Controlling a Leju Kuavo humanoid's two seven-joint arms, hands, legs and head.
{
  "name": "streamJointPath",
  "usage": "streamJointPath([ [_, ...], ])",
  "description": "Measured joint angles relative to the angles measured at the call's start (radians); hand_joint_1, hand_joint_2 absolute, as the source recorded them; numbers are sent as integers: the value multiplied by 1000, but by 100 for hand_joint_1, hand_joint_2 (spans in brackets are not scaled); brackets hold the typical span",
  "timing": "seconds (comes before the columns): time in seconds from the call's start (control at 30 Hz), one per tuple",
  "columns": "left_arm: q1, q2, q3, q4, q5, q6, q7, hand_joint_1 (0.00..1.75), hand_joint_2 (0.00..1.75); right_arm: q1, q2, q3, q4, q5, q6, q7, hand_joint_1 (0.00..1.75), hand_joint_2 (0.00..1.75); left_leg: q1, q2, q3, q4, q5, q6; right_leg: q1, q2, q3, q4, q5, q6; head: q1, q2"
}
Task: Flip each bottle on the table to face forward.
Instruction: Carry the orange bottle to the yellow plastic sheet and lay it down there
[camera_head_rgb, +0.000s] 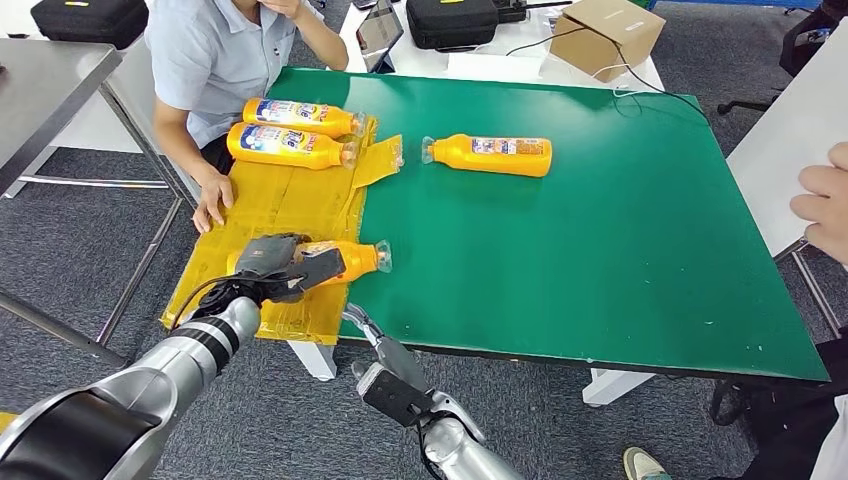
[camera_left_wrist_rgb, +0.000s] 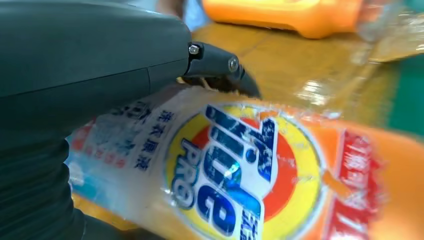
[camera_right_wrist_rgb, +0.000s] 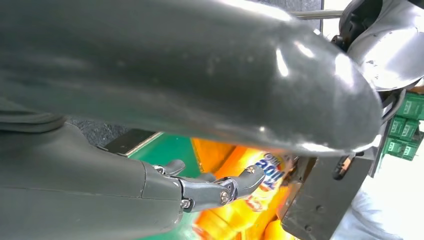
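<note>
Four bottles lie on the table (camera_head_rgb: 620, 250): two label-up side by side on the yellow sheet (camera_head_rgb: 270, 205) by a person's hand (camera_head_rgb: 212, 203), and one alone (camera_head_rgb: 495, 155) on the green. The left hand (camera_head_rgb: 285, 268) grasps the near bottle (camera_head_rgb: 355, 260) on the sheet's edge. The right hand (camera_head_rgb: 385, 352) hangs released, fingers apart, just in front of the table's front edge.

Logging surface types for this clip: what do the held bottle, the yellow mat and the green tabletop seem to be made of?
Bottle in the left robot hand: likely orange plastic, glossy; its printed label shows glare in the left wrist view.
Mat: looks like thin yellow film or taped sheet; creased, shiny, edges lifting.
Tabletop: a matte green covering, perhaps felt or rubber mat; flat colour, no reflections. Hard to tell which.
</note>
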Motion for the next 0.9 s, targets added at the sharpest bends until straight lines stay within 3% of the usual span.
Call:
streamJointPath([
  [0.1, 9, -1, 21, -1, 38, -11, -106, 0, 175, -3, 2, 5, 5, 0, 2, -6, 0, 0, 0, -1, 0, 0, 0, 0, 0, 0, 0, 0, 0, 0, 0, 0],
  [0.47, 72, -36, 88, -72, 112, 43, -344, 0, 175, -11, 8, 22, 26, 2, 2, -13, 0, 0, 0, -1, -1, 0, 0, 0, 0, 0, -1, 0, 0, 0, 0, 0],
  [0.63, 102, -60, 108, -139, 166, 42, -393, 0, 175, -12, 8, 23, 34, 1, -7, -14, 0, 0, 0, 0, -1, 0, 0, 0, 0, 0, -1, 0, 0, 0, 0, 0],
  [0.9, 189, -96, 153, -360, 325, 141, -471, 0, 175, -12, 7, 23, 38, -2, -43, -22, 0, 0, 0, 0, -1, 0, 0, 0, 0, 0, -1, 0, 0, 0, 0, 0],
])
